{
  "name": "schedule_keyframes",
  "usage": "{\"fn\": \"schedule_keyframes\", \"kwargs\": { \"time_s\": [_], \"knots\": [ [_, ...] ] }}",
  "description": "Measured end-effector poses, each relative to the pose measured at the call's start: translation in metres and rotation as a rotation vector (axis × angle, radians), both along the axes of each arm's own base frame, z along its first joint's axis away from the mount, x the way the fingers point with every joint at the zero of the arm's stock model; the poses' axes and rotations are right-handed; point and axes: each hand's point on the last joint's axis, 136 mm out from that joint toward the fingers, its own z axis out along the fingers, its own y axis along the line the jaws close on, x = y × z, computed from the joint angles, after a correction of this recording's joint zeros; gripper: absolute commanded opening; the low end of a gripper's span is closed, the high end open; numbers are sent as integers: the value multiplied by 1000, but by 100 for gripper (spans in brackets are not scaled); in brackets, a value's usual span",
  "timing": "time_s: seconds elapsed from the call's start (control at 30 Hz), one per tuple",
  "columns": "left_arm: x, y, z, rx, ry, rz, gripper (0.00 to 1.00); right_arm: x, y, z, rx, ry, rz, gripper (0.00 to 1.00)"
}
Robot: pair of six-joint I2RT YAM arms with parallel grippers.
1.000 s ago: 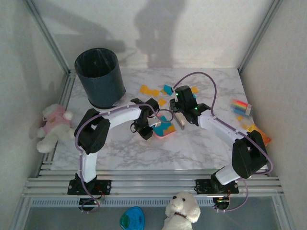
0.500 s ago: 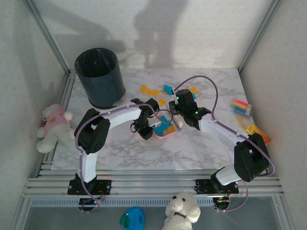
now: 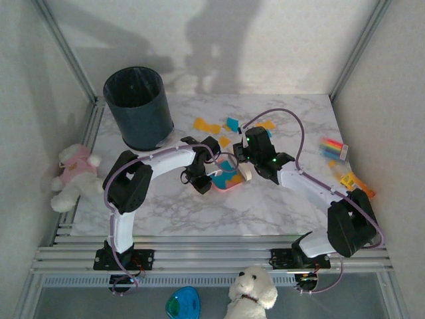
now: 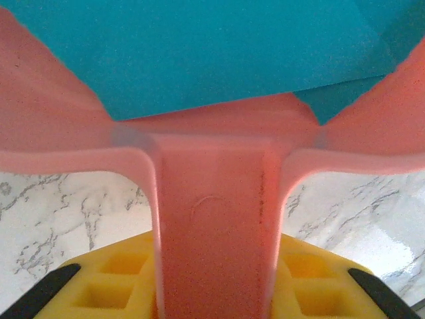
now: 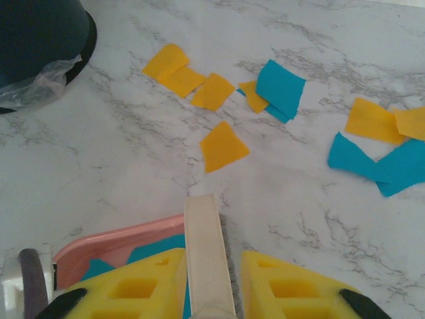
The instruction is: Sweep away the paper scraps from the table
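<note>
- Scraps of orange-yellow and teal paper [image 5: 222, 147] lie across the top of the right wrist frame on the white marble surface [image 5: 319, 232]. Some teal ones already sit in the pink plastic dustpan [image 4: 212, 219].
- Left tool [image 4: 212, 299] is clamped on the pan's handle, probably pinning it flat so nothing slips under.
- Right tool [image 5: 209, 292] pinches a flat cream stick [image 5: 207, 246] pointing at the loose scraps, likely for raking.

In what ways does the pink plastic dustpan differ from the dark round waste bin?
The pink plastic dustpan is low and flat; the dark round waste bin is tall and upright. The dustpan is held by its handle in the left gripper; the bin stands free. The dustpan carries paper scraps; the bin's inside looks dark, contents unclear. Both sit on the marble table.
</note>
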Motion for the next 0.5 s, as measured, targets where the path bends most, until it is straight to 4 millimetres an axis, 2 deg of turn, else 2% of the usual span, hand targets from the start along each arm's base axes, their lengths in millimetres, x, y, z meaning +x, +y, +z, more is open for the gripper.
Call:
{"fn": "schedule_keyframes", "kwargs": {
  "time_s": [0.5],
  "knots": [
    [0, 0, 0, 0, -1, 0, 0, -9, 6, 1, 24, 12, 51, 0]
  ]
}}
